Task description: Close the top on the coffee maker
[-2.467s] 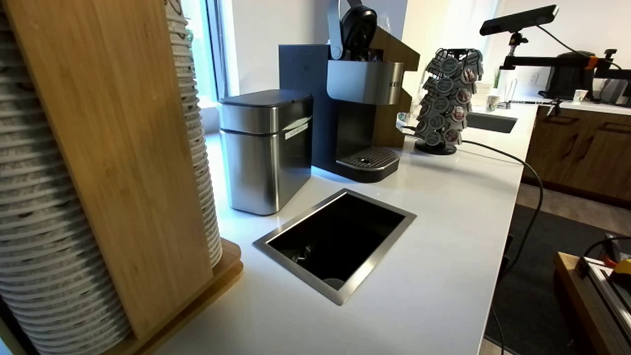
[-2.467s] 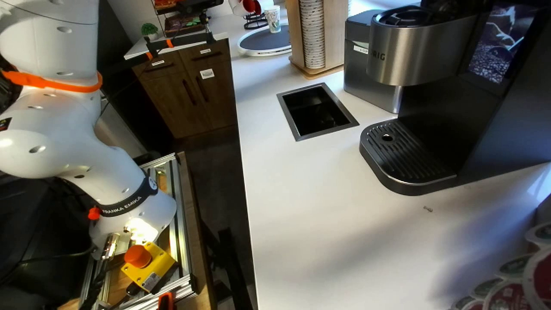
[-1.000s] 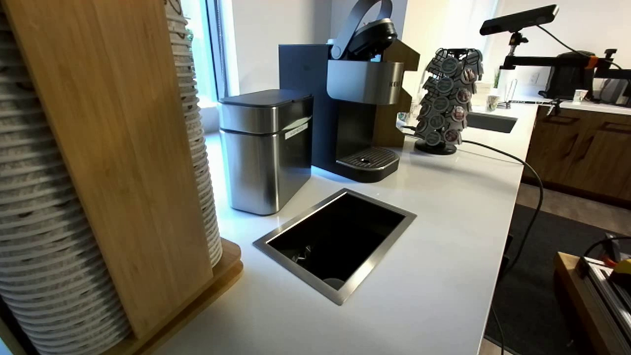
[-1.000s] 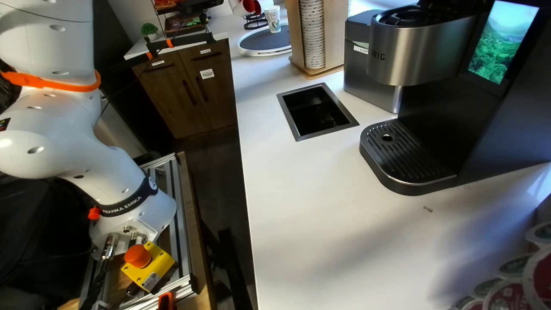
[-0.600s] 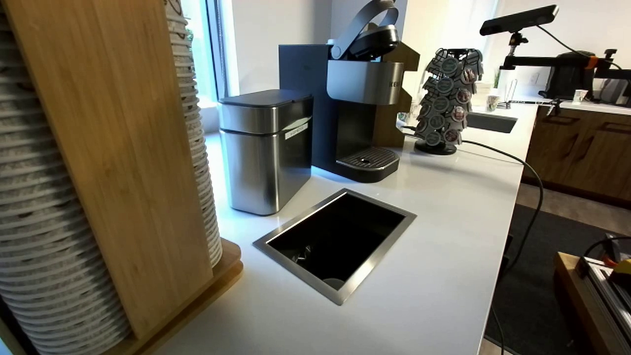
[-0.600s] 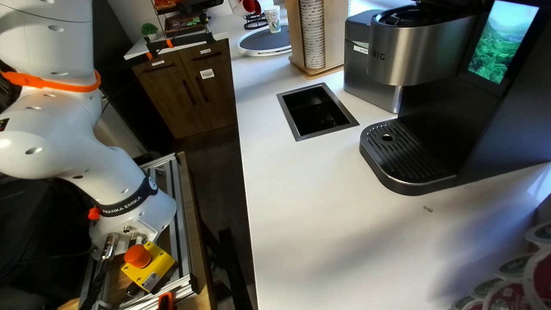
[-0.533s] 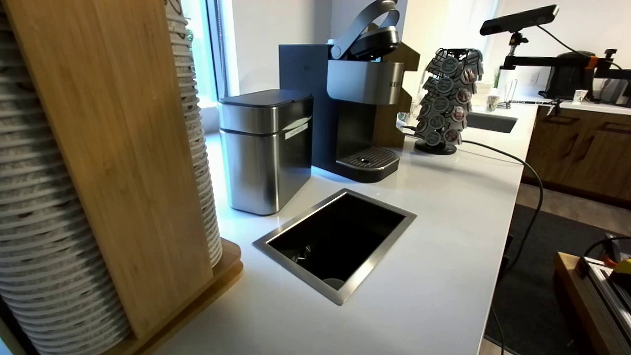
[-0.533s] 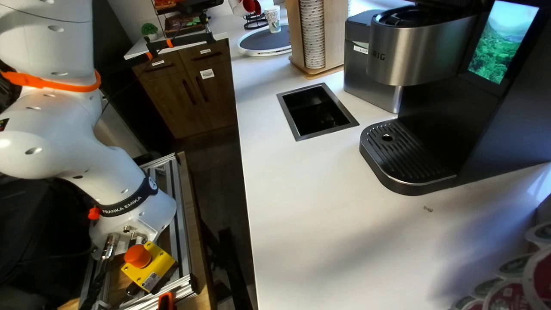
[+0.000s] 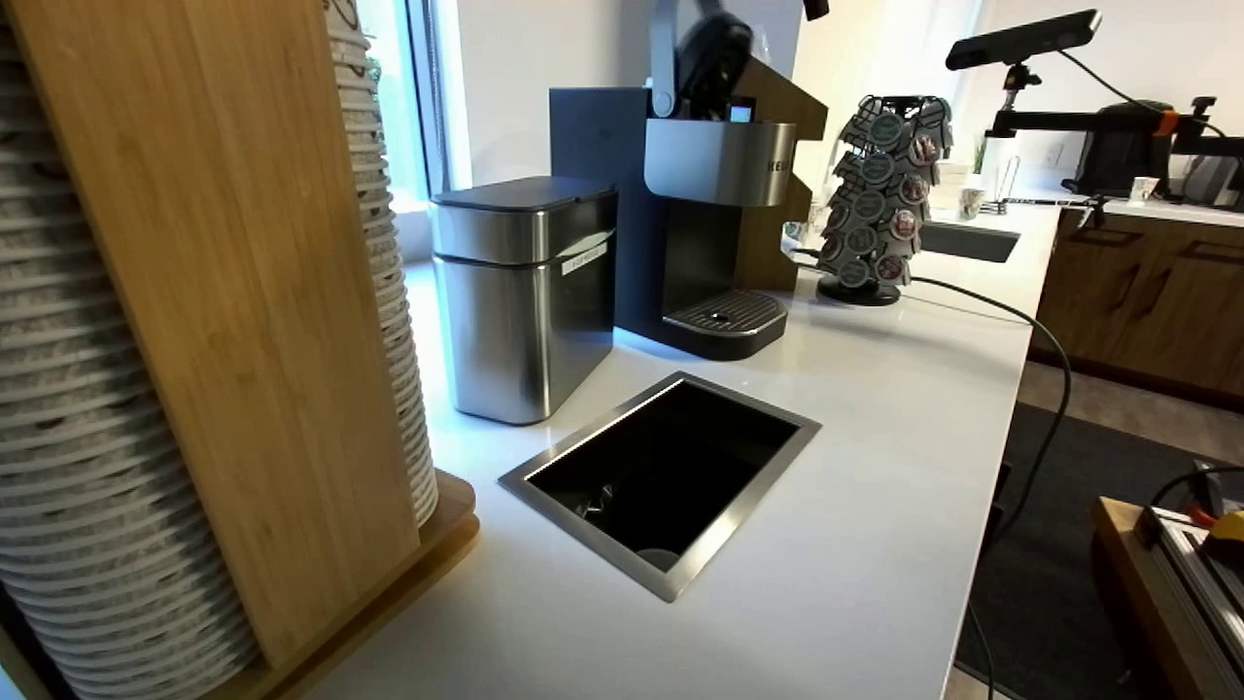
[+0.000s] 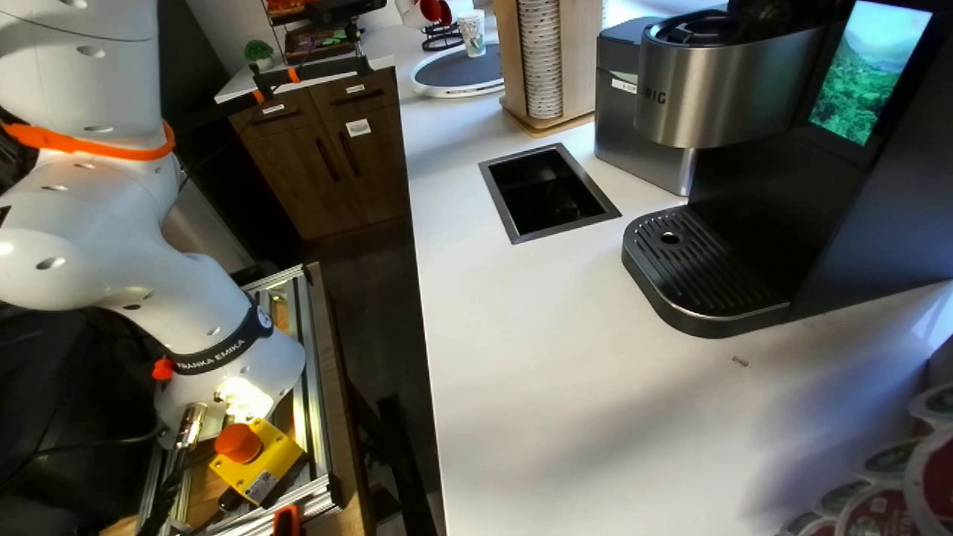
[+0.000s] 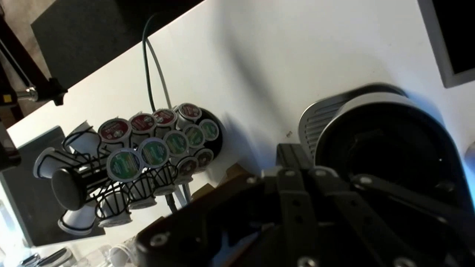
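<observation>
The coffee maker (image 9: 719, 160) stands on the counter; it also shows in an exterior view (image 10: 722, 97) and the wrist view (image 11: 345, 111). Its top (image 9: 716, 56) is raised and steep, blurred, with its grey handle (image 9: 664, 58) upright beside it. In the wrist view my gripper (image 11: 291, 155) has its fingertips together with nothing seen between them. They appear above and beside the brew head's rim; I cannot tell whether they touch it. A small dark part (image 9: 816, 8) at an exterior view's upper edge may be the gripper. My arm (image 10: 89, 223) reaches out of frame.
A brushed-grey metal box (image 9: 496, 331) stands beside the coffee maker. A pod rack (image 9: 880, 194) stands on its other side, also in the wrist view (image 11: 148, 148). A framed bin opening (image 9: 743, 510) lies in front. A wooden cup holder (image 9: 243, 292) is nearby.
The top leaned forward over the brew head half a second ago; now it has swung back up to steep, much as 2.5 seconds ago. The arm shifted slightly. The machine's screen picture changed.
</observation>
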Tool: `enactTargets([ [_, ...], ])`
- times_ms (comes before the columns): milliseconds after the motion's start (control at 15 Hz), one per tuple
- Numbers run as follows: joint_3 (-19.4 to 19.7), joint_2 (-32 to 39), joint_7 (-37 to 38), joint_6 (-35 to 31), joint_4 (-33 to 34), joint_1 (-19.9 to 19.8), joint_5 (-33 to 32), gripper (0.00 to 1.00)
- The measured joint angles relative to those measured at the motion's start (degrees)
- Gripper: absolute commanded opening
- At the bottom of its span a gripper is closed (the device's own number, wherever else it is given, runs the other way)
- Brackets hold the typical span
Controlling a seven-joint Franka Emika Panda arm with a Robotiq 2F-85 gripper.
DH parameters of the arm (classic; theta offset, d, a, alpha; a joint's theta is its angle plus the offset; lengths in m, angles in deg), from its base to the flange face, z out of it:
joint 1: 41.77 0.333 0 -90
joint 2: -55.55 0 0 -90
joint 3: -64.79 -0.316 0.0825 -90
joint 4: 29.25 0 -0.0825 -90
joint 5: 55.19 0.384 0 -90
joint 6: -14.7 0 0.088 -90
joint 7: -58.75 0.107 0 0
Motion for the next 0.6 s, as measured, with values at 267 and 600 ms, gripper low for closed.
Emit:
enactTargets([
  [267,-0.6,0.0,0.0,0.9,0.2,-1.4,4.2,0.0],
  [600,-2.7,-1.1,0.3,0.9,1.8,-1.0,8.8,0.0],
])
